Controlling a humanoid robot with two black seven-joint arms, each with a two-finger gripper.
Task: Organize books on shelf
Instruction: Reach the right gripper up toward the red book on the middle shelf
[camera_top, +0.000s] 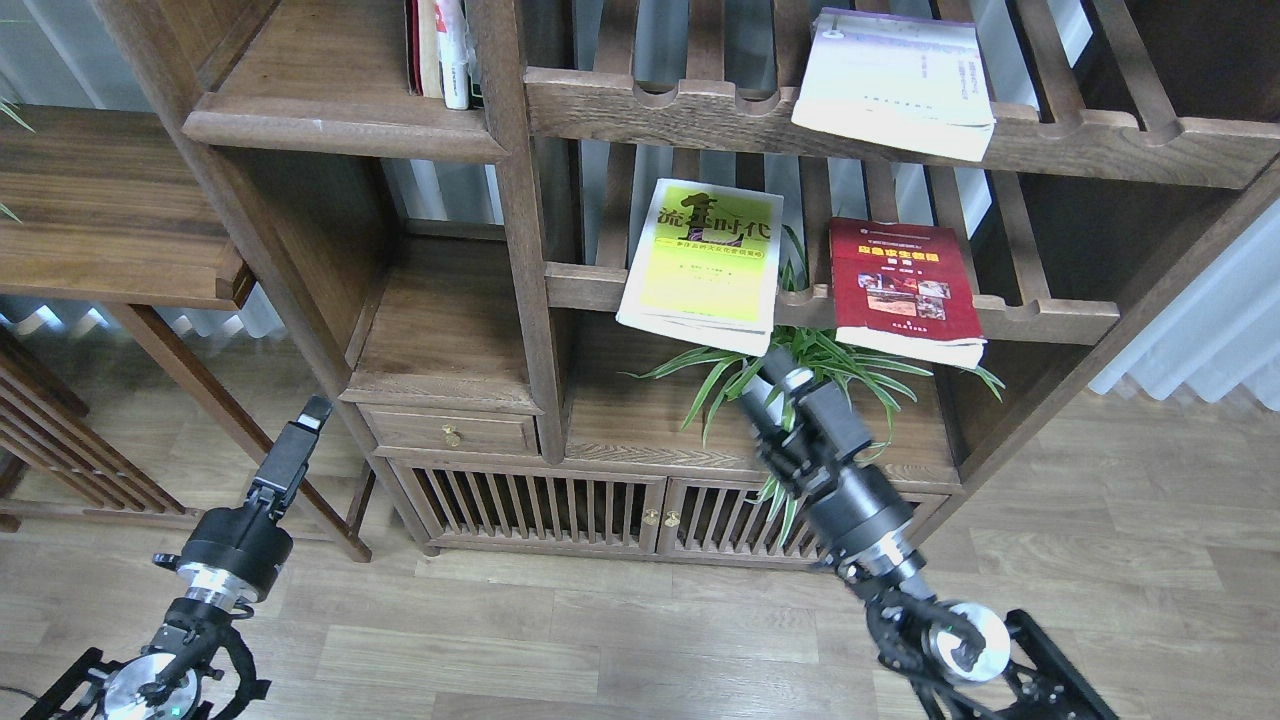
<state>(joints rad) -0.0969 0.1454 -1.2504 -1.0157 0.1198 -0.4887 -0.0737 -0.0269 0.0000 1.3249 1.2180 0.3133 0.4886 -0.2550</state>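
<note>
Clearly, we are working close to trouble here. Our right claw (778, 372) is reaching up just under the lower edge of the yellow book (705, 262), which is lying flat across the lower rack (1040, 318) with its near edge overhanging the notched rail. Seen end-on and dark, the claw is not showing it plainly, but it is spread. Our left claw (310, 415) is hanging low, well apart from everything, and its state is unclear.

The red book (903, 288) is lying beside the yellow one on the same rack, also overhanging. The white book (893, 82) is resting on the upper rack (660, 105), its corner jutting past the rail. The shelf (335, 120), the solid board at upper left, is already holding a few upright volumes (440, 50) at its right end.

In our judgement, a push from below is risking tipping the yellow book off the slats or sliding it backwards through the gaps. The plant (800, 365) is crowding the claw, and its leaves are likely to snag. Carrying a book to the shelf is meaning passing the post (520, 220) between the two bays, a likely place for a corner to catch.

Open room is lying in front of the bookcase, over the floor (600, 640), and to the left on the shelf.
</note>
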